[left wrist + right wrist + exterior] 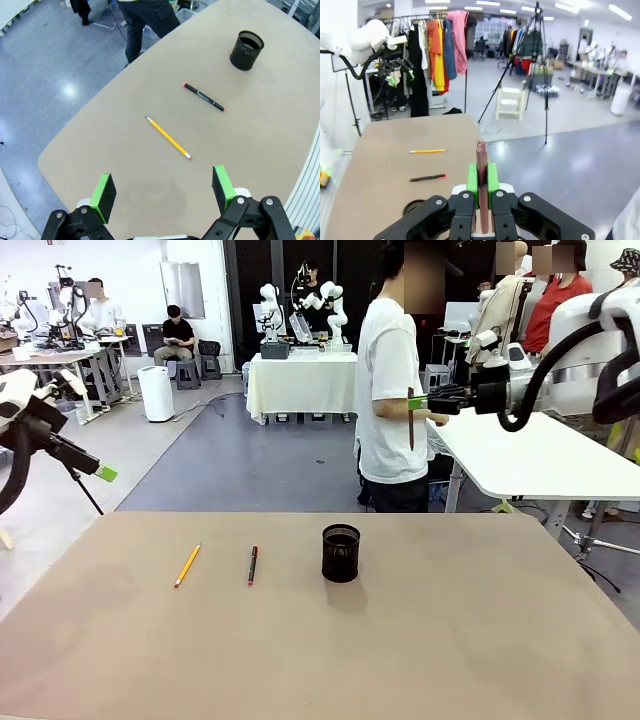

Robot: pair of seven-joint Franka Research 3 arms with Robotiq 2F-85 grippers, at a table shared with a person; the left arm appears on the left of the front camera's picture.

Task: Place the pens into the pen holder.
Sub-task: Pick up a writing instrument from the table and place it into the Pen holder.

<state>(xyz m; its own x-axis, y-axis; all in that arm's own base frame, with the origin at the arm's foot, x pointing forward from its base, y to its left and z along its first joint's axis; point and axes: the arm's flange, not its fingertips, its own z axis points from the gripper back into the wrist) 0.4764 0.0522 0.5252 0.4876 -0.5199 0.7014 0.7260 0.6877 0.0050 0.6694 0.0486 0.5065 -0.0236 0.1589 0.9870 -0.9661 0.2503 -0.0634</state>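
Reddish-brown pen (481,152) in R gripper (480,176), pencil (187,565), dark pen (252,565) on table (450,640)

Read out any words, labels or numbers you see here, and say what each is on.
No text is readable.
Black pen: pale mark on the barrel, perhaps print, too small to read.
Pencil, pen holder, table: no text visible.

At the bottom middle, the right gripper (482,181) has its jaws tight on the reddish-brown pen (480,154), which stands straight up. To the left, the yellow pencil (428,150) and the dark pen (427,177) lie apart on the brown surface (390,135).
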